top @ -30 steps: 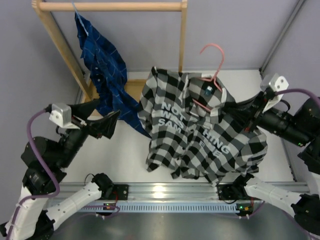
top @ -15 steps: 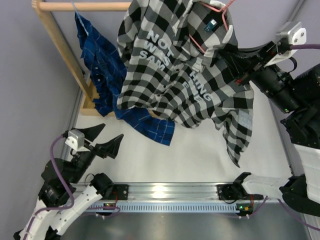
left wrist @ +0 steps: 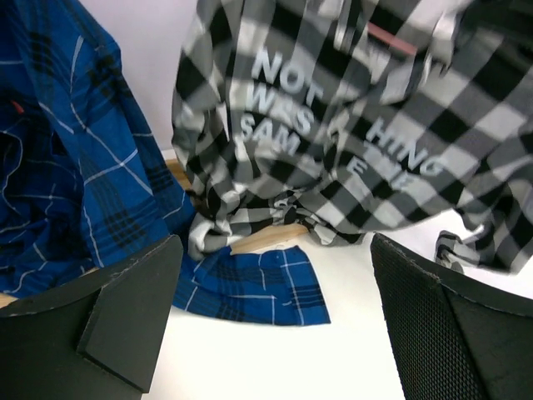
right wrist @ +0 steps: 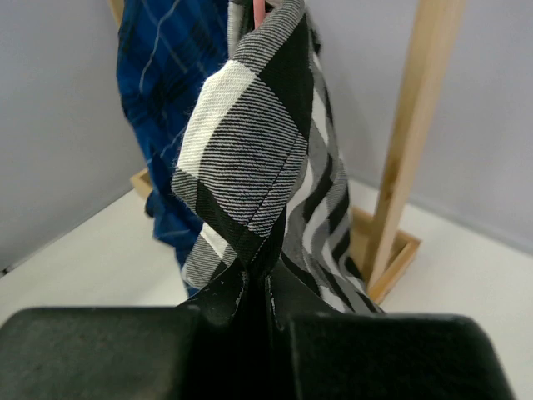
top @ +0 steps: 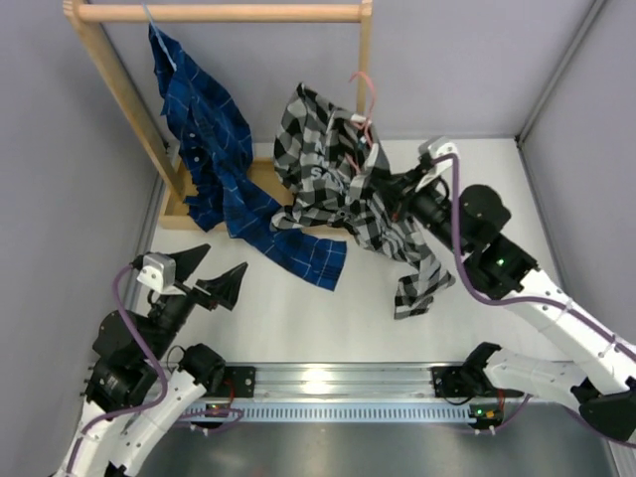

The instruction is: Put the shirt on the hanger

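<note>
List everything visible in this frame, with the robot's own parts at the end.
shirt: one, black-and-white checked with white lettering, held up near the rack's right post
hanger: one, pink wire, hook showing above the shirt's collar
dark blue plaid shirt: one, hanging from the rack's left end, its tail on the table
pale blue hanger: one, over the rail, carrying the blue shirt
wooden rack: one, pale wood, at the far side of the table
table: one, white
left gripper: black, open, empty, low at near left
right gripper: black, shut on the checked shirt's fabric
</note>
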